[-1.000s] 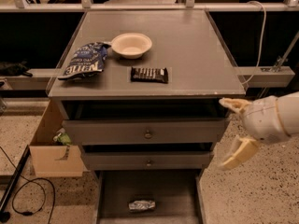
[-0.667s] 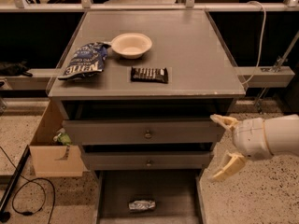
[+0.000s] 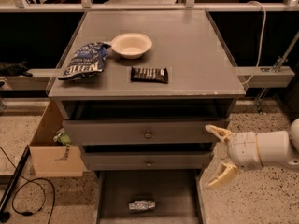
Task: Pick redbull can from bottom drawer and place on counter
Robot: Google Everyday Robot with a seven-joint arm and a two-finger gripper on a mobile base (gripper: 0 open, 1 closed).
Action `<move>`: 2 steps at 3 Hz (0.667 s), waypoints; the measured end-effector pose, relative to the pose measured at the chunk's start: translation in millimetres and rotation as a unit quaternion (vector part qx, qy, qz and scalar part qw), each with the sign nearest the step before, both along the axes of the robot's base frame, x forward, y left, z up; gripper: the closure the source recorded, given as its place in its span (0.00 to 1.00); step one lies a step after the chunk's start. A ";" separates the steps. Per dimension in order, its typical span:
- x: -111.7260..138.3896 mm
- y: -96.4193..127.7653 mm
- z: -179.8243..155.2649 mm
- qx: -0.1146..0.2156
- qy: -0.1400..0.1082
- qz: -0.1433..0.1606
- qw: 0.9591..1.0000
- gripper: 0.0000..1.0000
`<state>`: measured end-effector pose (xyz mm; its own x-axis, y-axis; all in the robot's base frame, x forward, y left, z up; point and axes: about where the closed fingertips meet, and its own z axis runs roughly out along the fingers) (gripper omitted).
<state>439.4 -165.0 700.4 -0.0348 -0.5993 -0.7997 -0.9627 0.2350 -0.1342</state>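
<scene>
The robot's claw (image 3: 219, 155) hangs spread wide and empty off the right front corner of the cabinet, level with the two knobbed drawers. Below and to its left, the redbull can (image 3: 142, 205) lies on its side near the middle of the pulled-out bottom drawer (image 3: 117, 190), well apart from the claw. A slim metal cylinder, it is likely light, stiff yet dentable, slick and apt to roll; a grip across its mid-body looks safest. Above, the bench (image 3: 196, 55) carries a chip bag (image 3: 84, 62), bowl (image 3: 131, 45) and candy bar (image 3: 149, 74).
</scene>
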 end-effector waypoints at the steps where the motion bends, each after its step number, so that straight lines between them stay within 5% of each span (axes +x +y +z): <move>1: 1.2 13.2 -26.6 -0.020 0.017 -0.012 1.000 0.00; 2: -15.2 39.5 -99.9 -0.050 0.069 -0.034 0.996 0.00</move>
